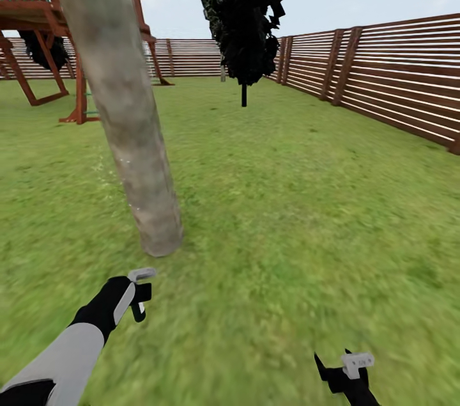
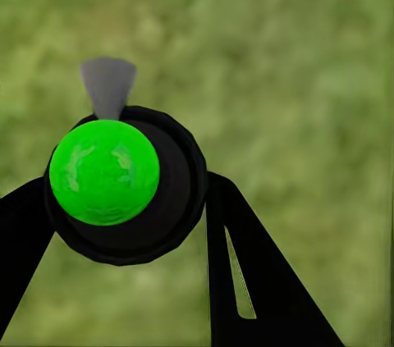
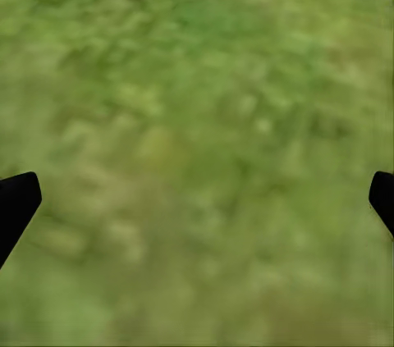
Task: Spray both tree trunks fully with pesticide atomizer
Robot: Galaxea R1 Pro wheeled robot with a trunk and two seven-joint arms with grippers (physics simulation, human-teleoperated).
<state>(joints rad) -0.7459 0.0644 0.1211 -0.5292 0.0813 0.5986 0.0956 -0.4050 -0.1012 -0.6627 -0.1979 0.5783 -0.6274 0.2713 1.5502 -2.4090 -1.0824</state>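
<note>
The atomizer (image 2: pixel 123 191) has a bright green round top, a black body and a grey nozzle. My left gripper (image 2: pixel 123 207) is shut on it, one black finger (image 2: pixel 238 265) on each side, above blurry grass. In the head view the left gripper (image 1: pixel 139 302) hangs low, a short way in front of the base of a thick, leaning grey-brown tree trunk (image 1: pixel 128 112). A few faint whitish specks (image 1: pixel 102 168) show by the trunk's lower left side. My right gripper (image 1: pixel 345 373) is open near the bottom edge, its fingertips (image 3: pixel 16 199) wide apart over bare grass.
A dark-leaved tree (image 1: pixel 246 9) on a thin stem stands further back. A brown slat fence (image 1: pixel 383 73) runs along the right and the back. A red-brown wooden play structure (image 1: pixel 38 22) stands at the back left. Grass (image 1: pixel 287 201) spreads to the right of the trunk.
</note>
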